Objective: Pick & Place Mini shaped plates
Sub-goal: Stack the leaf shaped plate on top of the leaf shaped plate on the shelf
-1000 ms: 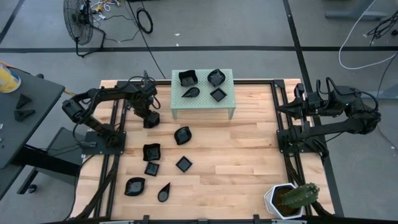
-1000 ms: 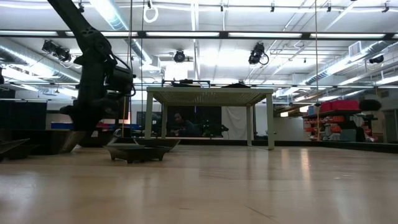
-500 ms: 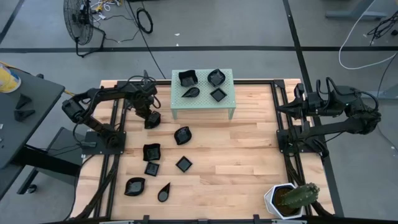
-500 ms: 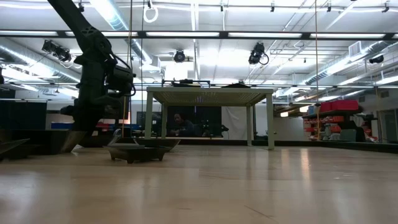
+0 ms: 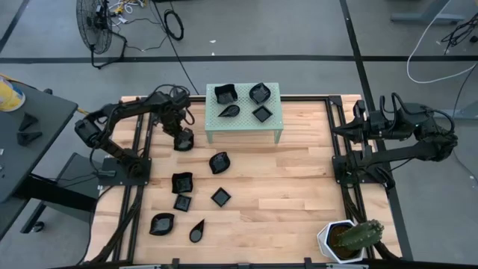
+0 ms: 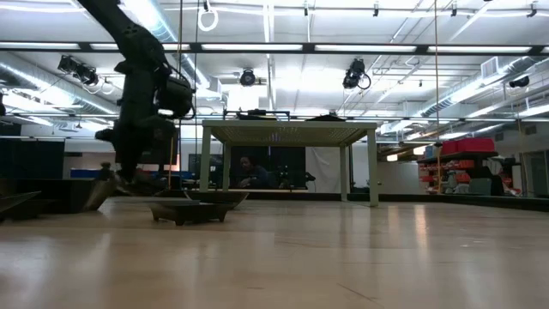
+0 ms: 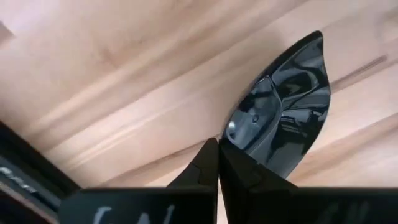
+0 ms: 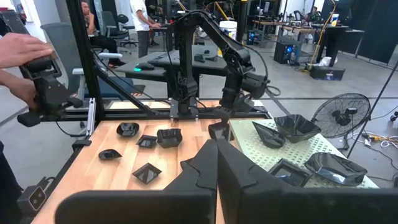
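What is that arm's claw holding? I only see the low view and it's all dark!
Observer: The left claw is shut on the rim of a glossy black plate.
Operator: How many are on the stand?
Observer: Four mini plates sit on top of the pale green stand.
Operator: Where's the other arm?
Observer: The right claw waits shut and empty at the right side of the table.

Four mini shaped plates (image 5: 240, 102) on stand (image 5: 243, 133) at tabletop (image 5: 299, 187) rear; six more scattered left-front; cactus pot (image 5: 337, 240) right-front corner.
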`<state>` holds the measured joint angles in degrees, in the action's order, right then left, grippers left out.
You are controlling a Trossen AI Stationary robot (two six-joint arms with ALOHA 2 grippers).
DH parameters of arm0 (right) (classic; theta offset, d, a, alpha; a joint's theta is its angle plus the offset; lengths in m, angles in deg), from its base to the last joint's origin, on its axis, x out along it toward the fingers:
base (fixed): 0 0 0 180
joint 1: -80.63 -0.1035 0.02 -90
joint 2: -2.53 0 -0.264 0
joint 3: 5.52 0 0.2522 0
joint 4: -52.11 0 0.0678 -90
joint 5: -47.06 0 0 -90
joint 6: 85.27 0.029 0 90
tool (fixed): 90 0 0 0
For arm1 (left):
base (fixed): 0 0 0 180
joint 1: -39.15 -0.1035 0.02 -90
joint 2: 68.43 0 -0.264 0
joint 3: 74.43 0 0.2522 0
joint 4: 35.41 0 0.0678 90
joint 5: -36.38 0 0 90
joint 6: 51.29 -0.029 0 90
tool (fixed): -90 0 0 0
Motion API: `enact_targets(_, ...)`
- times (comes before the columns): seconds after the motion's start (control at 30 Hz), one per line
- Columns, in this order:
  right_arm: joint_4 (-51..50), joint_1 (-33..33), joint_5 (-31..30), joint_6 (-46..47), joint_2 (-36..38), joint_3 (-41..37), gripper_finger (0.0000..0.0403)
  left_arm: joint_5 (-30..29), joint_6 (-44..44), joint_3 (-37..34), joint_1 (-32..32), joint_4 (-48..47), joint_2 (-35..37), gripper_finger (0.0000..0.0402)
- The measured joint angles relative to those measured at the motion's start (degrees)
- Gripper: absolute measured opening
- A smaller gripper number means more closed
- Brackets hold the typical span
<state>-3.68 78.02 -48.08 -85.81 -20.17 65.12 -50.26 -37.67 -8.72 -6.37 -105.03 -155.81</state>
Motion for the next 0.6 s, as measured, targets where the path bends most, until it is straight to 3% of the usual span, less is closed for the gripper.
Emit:
enact_targets(0.33, 0.0, 0.0, 0.0, 0.0, 0.0, 0.0, 0.0004, -8.4, -0.8, 13.0, 0.4, -12.5, 1.3, 0.0002)
enact_targets(0.6, 0.0, 0.0, 0.0, 0.0, 0.0, 0.0, 0.0004, -12.8, -0.9, 28.8, 1.2, -20.1, 1.5, 0.0002)
